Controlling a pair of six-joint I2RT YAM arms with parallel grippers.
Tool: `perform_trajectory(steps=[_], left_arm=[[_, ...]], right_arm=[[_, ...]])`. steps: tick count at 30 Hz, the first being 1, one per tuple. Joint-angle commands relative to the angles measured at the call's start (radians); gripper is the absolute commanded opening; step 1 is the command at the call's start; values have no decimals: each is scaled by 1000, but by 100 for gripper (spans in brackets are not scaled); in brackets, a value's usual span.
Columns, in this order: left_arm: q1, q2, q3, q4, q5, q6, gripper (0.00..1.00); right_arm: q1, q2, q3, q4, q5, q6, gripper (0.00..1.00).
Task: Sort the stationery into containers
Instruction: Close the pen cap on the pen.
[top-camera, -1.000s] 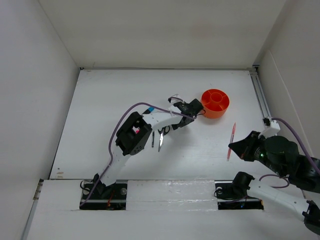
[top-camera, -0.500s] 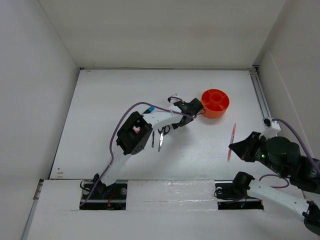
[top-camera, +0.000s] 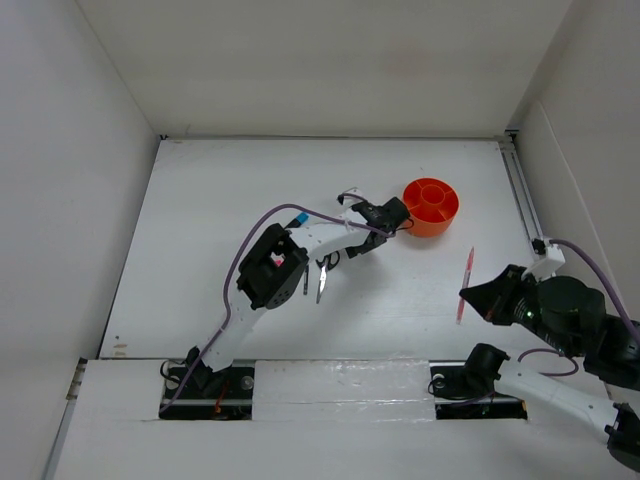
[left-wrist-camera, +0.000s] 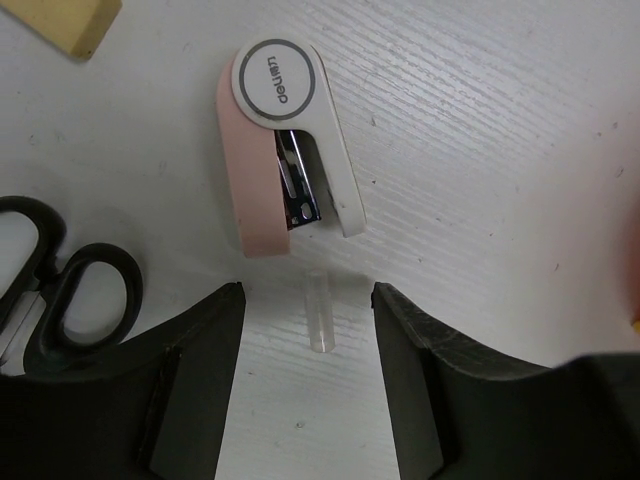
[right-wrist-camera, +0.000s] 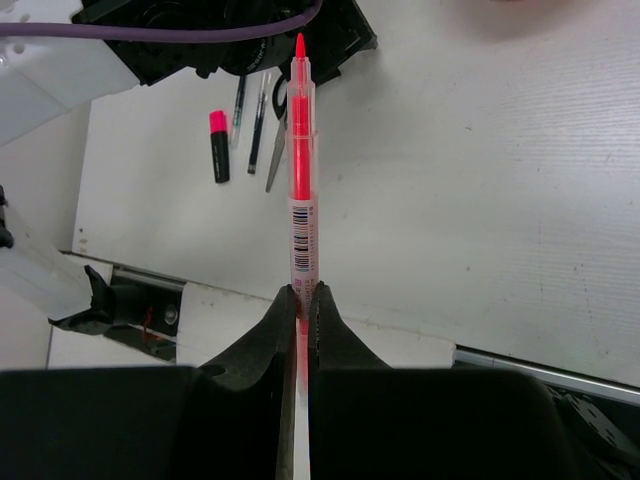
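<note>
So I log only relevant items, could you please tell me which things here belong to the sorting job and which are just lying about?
Job: tub, pink pen in right fingers, stapler, eraser, scissors, highlighter, dark pens, perhaps clear tube.
Lying about: purple cable, side rail.

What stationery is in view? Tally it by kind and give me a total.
Thin dark pens: 2
Pink pen: 1
Highlighter: 1
Blue-capped marker: 1
Scissors: 1
Eraser: 1
Stapler: 1
Small clear tube: 1
Total: 9
</note>
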Motion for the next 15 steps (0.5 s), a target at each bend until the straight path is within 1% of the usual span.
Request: perform_trajectory(steps=[1,2,5,9,13,14,15], left_arm=[[-1,46,2,-69,-4,-49,50],[-1,55,2,-81,-4,-49,48],[-10,75,40,-112,-25,-58,48],[-10,85,41,-121,-16,-58,47],[-10,94,31,-110,-7,-49,42],[-10,94,31,-110,4,-49,42],[-10,103,40,-110,4,-39,39]], right_arm=[[9,-15,-7,58,-4,-9,0],[9,-15,-7,59,-4,-9,0],[9,-15,-7,59,-4,-9,0],[9,-24,-7,59,-4,-9,0],[9,-33,-7,59,-4,-9,0],[9,-42,-7,59,-4,-9,0],[9,-42,-7,59,-4,-9,0]])
